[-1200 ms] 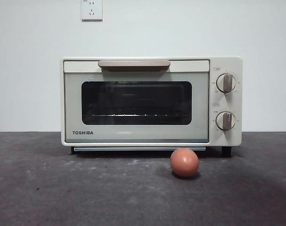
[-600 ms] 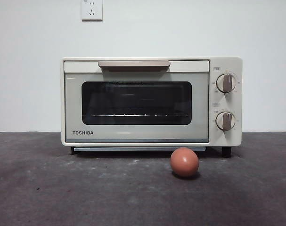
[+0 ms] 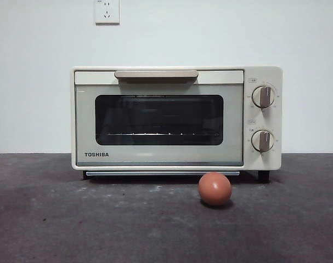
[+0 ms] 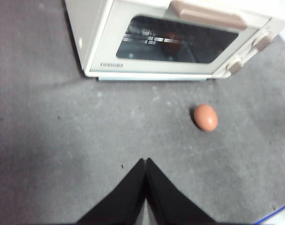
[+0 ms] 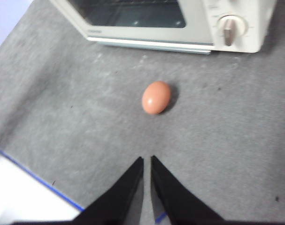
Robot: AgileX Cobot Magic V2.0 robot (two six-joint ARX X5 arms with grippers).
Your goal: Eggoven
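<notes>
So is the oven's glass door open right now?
No, the cream toaster oven's dark glass door sits shut, flush under its tan handle.

Reddish-brown egg [image 3: 214, 189] on the table, just before cream TOSHIBA toaster oven [image 3: 176, 118], door shut

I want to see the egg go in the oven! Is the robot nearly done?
Not yet, nothing looks done. The egg sits on the gray table in front of the oven, whose door is closed. Nothing is in hand: the left claw and right claw are shut and empty, away from the egg. Opening the door and putting the egg inside remain.
</notes>
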